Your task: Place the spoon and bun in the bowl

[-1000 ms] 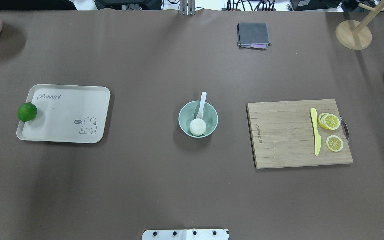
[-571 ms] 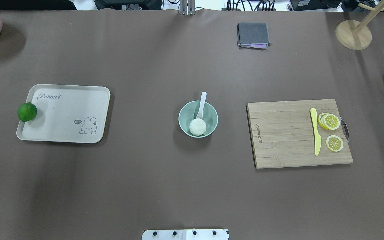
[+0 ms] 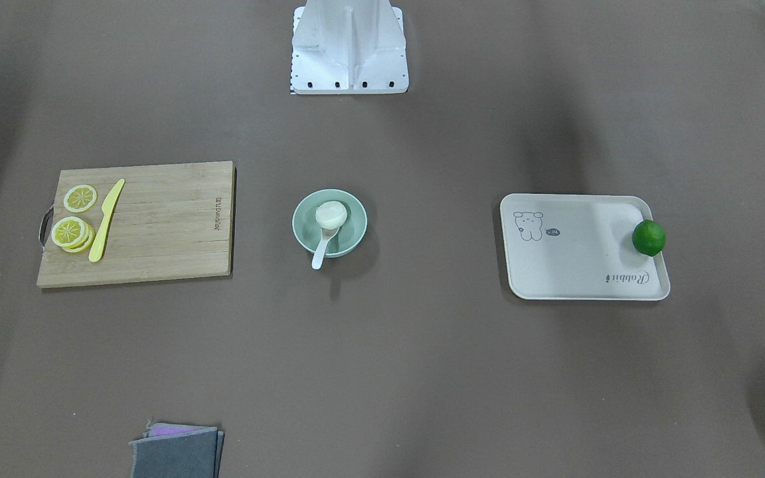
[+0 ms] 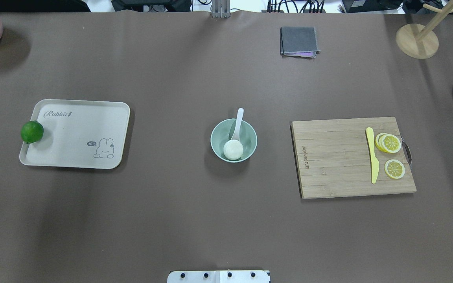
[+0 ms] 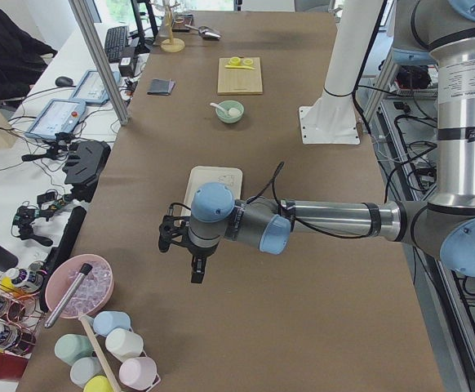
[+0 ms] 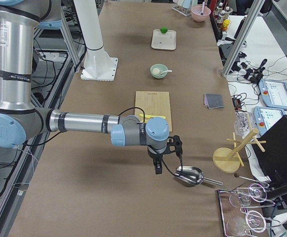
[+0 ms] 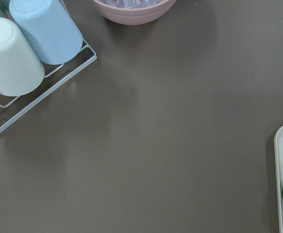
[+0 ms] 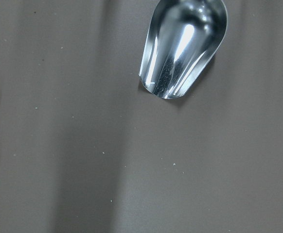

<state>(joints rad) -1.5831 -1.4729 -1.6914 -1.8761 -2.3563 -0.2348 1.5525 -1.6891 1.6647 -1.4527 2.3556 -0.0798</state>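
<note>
Brown table (image 4: 195,220): wooden cutting board (image 4: 336,157) with yellow knife (image 4: 373,157) at robot's right, cream tray (image 4: 81,133) with lime (image 4: 32,131) at left, both well apart from central bowl (image 4: 219,137). In bowl: bun (image 4: 233,149) against robot-side wall, spoon (image 4: 239,118) scoop touching bun, handle over far rim. Left gripper (image 5: 195,269) and right gripper (image 6: 158,167) near table ends, side views only; both open and empty.

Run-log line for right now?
bun in bowl | spoon in bowl, handle over rim | left arm, right arm far from bowl | task: looks done
</note>
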